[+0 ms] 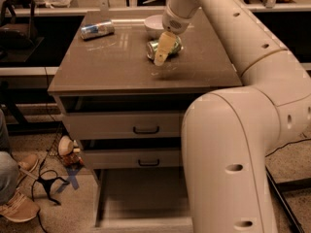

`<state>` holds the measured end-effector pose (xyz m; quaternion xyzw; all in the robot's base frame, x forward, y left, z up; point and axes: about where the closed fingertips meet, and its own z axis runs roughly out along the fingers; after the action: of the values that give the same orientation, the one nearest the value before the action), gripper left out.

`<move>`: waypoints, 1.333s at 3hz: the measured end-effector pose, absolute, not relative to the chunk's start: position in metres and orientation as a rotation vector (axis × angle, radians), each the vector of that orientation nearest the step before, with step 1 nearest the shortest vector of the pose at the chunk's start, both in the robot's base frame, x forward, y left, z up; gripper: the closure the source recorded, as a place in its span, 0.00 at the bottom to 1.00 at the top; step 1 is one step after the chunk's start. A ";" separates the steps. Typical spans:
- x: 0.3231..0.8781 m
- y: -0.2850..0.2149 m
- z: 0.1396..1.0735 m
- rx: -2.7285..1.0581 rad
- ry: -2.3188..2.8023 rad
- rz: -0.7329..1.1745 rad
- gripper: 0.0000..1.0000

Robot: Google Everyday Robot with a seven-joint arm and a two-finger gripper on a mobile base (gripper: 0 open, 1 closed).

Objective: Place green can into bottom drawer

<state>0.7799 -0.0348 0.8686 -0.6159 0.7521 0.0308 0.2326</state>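
The green can lies on its side on the cabinet top, just in front of the white bowl. My gripper hangs down from the arm at the can's front side, covering its middle; only the can's two ends show beside it. The bottom drawer is pulled out at the foot of the cabinet, its flat floor bare.
A silver-and-blue can lies at the back left of the cabinet top. Two upper drawers with black handles stand closed. My arm's large body fills the right. A person's shoe and cables lie on the floor at left.
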 end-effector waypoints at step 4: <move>0.788 -0.023 0.836 -1.769 2.070 0.154 0.00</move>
<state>0.7882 -0.0229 0.8358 -0.6348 0.7428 0.0552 0.2054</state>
